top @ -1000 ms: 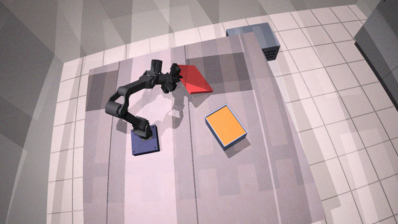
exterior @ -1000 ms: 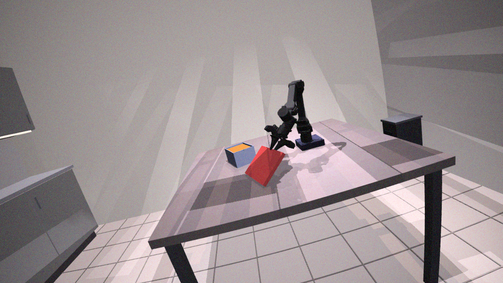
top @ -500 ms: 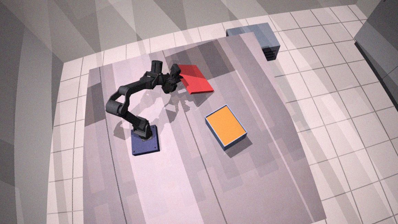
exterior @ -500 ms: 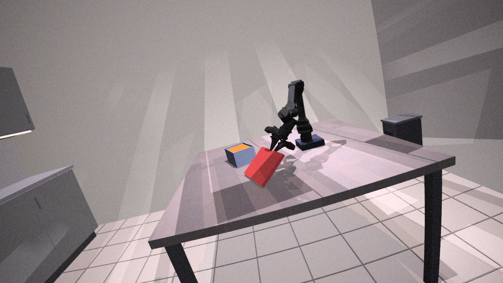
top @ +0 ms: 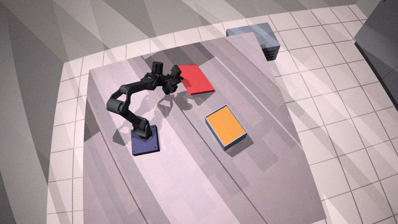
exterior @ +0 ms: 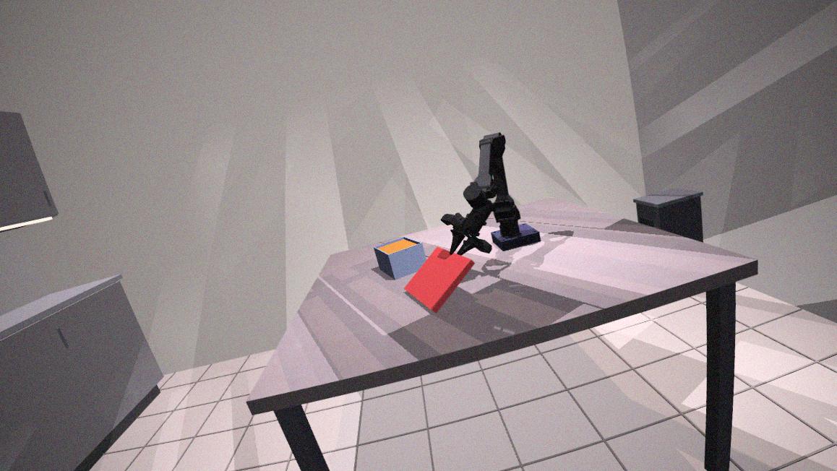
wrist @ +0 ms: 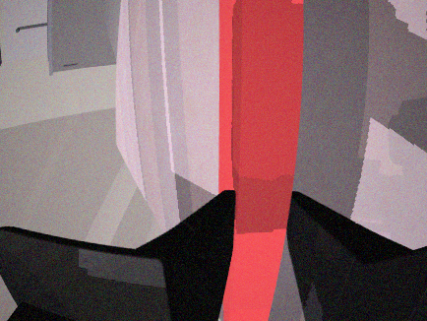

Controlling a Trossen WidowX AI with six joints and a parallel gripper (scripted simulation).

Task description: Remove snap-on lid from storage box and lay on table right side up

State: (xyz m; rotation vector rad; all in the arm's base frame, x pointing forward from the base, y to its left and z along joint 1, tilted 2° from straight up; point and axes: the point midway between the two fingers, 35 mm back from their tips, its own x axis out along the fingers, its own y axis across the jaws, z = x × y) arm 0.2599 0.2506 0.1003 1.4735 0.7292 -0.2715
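The red lid (top: 199,80) (exterior: 439,277) (wrist: 268,98) is off the box and tilted, sloping down away from the gripper. I cannot tell whether its low edge touches the table. My gripper (top: 181,79) (exterior: 454,253) (wrist: 260,202) is shut on the lid's edge, with one finger on each side of it in the wrist view. The blue storage box (top: 235,142) (exterior: 407,263) stands upright and open on the table, with an orange surface inside. It is below and right of the lid in the top view. The lid's underside is mostly hidden in the top and exterior views.
The table (top: 189,178) (exterior: 527,304) carries the arm's dark blue base (top: 144,147) (exterior: 515,238), left of the box in the top view. A grey-blue cabinet (top: 250,32) stands beyond the table's far edge. Another cabinet (exterior: 64,350) stands at the left in the exterior view.
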